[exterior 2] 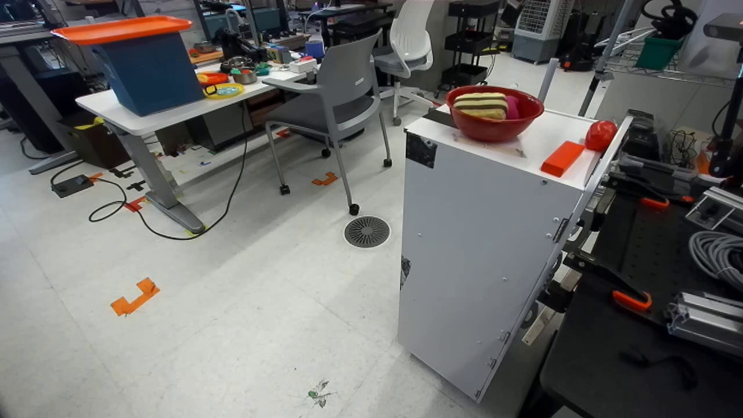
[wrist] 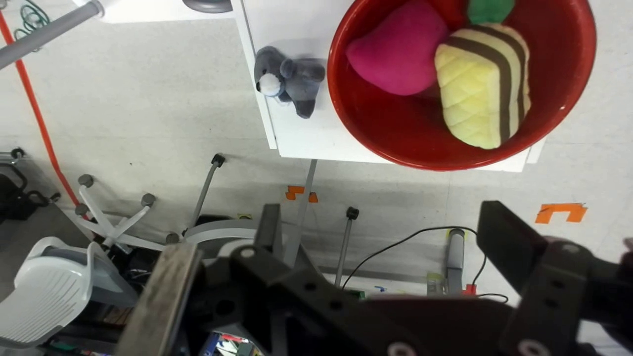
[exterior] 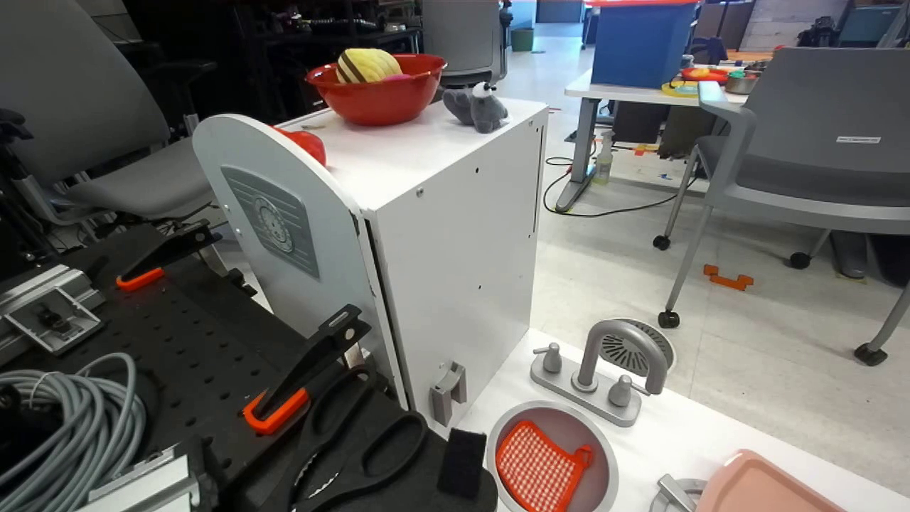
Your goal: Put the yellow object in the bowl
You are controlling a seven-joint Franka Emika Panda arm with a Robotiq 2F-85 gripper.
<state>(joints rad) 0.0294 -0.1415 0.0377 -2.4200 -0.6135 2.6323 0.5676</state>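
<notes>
Tall white boxy desk [exterior: 398, 156], a wide-rimmed round glossy red bowl [exterior: 384, 103] on it, and the rounded pale-yellow quilted lump with dark stripes [wrist: 474, 89] inside the bowl.
An arched white panel [exterior: 298, 291] stands at one end of the desk; the bowl sits by the opposite end edge, its rim cut off at the top of the wrist view. The black hand [wrist: 385, 225], visible only there, has its fingers spread wide; its base is blurred and cut off. The lump's long axis runs roughly along the desk's long edges, quilted face toward the long edge at the wrist view's left, striped side toward the other. The bowl's wall hides its lower part in both exterior views. A smooth magenta lump [wrist: 403, 52] lies against it; a grey plush toy [wrist: 301, 86] sits near the desk's corner; a green piece [wrist: 489, 10] is mostly out of frame.
</notes>
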